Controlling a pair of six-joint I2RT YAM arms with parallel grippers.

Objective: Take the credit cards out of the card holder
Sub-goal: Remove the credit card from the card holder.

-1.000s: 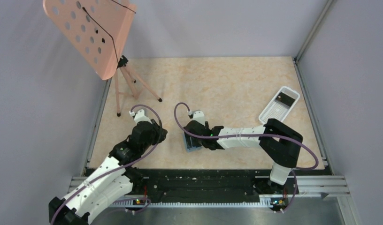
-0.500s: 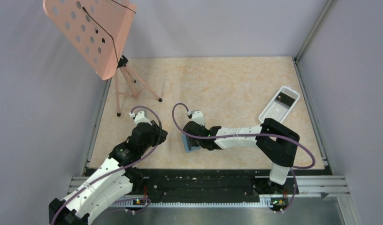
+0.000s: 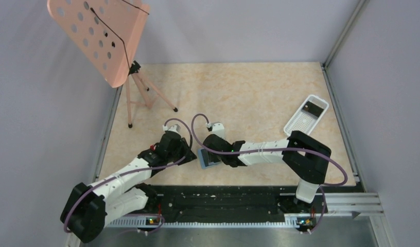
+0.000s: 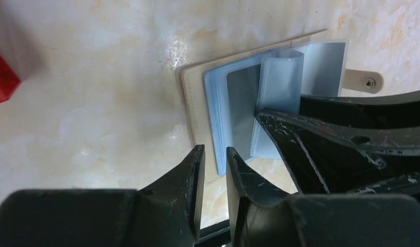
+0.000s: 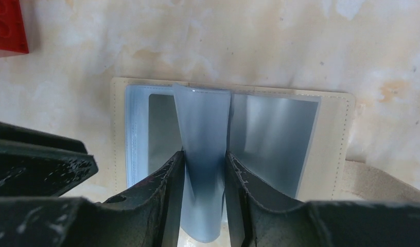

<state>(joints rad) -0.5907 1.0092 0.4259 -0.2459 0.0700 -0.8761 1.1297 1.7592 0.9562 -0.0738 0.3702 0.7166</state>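
While the right gripper (image 5: 204, 159) is pinching a raised sleeve (image 5: 203, 113) of the card holder (image 5: 280, 128) lying open on the table (image 5: 300, 41), the left gripper (image 4: 214, 157) is hovering part-open and empty, risking the whole holder lifting.

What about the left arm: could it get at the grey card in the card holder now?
Probably yes: the left end effector sits by the card holder, nothing between it and the grey card, while the right end effector pinches a sleeve upright, clear of it.

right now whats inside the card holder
The card holder holds blue sleeves with grey credit cards; the right end effector pinches one sleeve upright. Sleeves beneath are partly in view.
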